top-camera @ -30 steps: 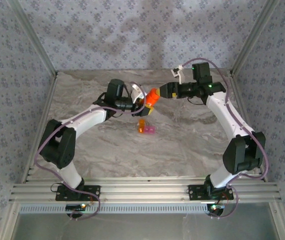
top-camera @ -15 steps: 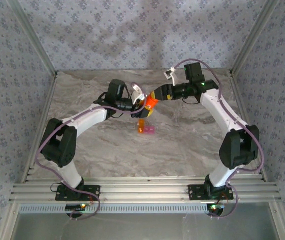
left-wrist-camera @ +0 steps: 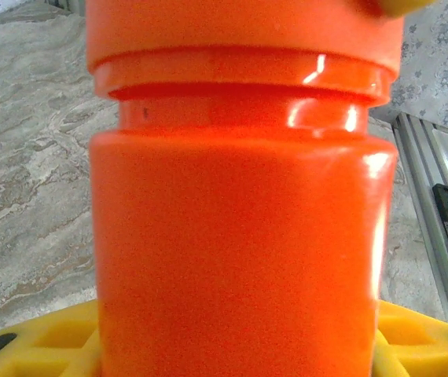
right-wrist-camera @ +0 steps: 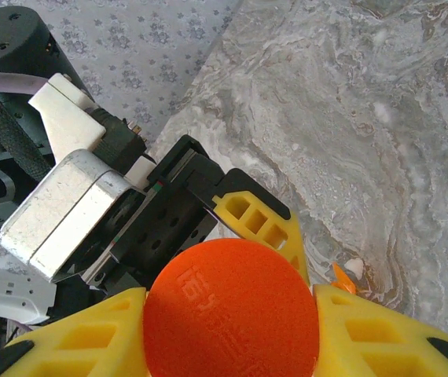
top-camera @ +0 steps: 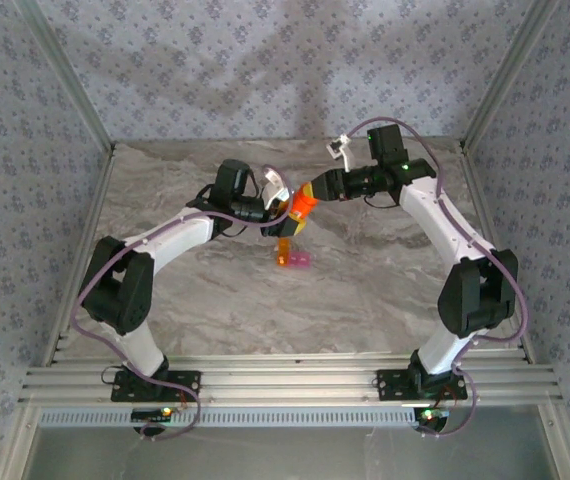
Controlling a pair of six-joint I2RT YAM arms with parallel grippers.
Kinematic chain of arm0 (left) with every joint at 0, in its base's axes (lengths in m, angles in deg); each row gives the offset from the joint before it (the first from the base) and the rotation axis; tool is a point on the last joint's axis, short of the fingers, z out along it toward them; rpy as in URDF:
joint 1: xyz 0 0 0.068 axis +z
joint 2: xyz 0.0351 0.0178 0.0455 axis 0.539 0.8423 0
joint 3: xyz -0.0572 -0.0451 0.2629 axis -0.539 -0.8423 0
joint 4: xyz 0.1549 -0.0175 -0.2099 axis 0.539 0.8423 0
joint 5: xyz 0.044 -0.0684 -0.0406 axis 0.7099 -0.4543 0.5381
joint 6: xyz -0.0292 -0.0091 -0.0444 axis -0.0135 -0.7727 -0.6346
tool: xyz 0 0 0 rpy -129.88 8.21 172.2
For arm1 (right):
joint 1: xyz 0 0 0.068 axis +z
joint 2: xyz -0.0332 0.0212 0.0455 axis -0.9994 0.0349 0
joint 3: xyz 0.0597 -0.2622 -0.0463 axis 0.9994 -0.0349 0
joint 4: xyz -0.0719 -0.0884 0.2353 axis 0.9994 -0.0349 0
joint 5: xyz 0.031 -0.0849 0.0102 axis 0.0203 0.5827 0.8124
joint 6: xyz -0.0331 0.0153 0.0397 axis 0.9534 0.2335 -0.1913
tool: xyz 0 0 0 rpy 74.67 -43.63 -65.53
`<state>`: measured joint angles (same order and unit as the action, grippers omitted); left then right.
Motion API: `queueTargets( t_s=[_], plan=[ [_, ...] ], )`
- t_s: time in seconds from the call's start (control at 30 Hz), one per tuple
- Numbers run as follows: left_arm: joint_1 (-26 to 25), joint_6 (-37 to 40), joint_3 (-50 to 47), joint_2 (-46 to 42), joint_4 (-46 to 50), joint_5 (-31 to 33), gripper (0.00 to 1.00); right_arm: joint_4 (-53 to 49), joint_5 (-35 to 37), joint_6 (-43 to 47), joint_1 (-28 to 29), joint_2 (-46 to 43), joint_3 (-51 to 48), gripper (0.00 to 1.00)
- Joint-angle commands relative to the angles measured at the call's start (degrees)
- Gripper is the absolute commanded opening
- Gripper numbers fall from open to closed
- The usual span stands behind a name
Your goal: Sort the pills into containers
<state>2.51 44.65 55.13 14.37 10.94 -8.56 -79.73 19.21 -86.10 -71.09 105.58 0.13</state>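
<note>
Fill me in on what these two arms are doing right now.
The left hand holds the orange bottle by its body, above the marble table. The right hand has its yellow fingers against either side of the bottle's cap, seemingly to unscrew it. The small orange-and-pink containers sit on the table just below, untouched.

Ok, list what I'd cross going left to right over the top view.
Left arm → bottle → right arm. Left out, since they overlap the bottle's spot: left gripper, right gripper, containers.
</note>
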Motion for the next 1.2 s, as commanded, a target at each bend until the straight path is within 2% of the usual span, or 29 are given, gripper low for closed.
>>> queueTargets(
  t_s=[0.0, 0.17, 0.27, 0.5, 0.77, 0.97, 1.17],
  plan=[
    [-0.29, 0.88, 3.17, 0.49, -2.38, -1.07, 0.00, -0.25, -0.06, -0.85, 1.89, 1.17, 0.21, 0.39],
    [-0.28, 0.02, 2.70, 0.02, -4.86, 1.91, 0.00, 1.49, 6.11, -6.88, 3.03, 1.08, -2.87, 0.32],
    [-0.33, 0.16, 2.75, -0.25, -5.43, 2.94, 0.00, 3.80, 12.29, -14.16, 3.87, 0.83, -5.09, 0.29],
    [-0.48, 0.62, 2.51, -0.13, -6.02, 4.43, 0.00, 9.57, 21.86, -26.30, 7.15, -1.55, -9.18, 0.29],
    [-0.41, 0.09, 2.20, 0.58, -7.22, 4.52, 0.00, 13.07, 22.95, -30.61, 7.39, -2.71, -10.17, 0.32],
    [-0.44, 0.02, 2.21, 0.83, -7.24, 3.94, 0.00, 13.07, 20.35, -29.90, 4.84, -4.04, -8.91, 0.44],
    [-0.38, -0.42, 2.20, 1.10, -7.70, 2.93, 0.00, 12.99, 17.45, -26.63, 2.53, -6.26, -7.79, 0.63]
  ],
)
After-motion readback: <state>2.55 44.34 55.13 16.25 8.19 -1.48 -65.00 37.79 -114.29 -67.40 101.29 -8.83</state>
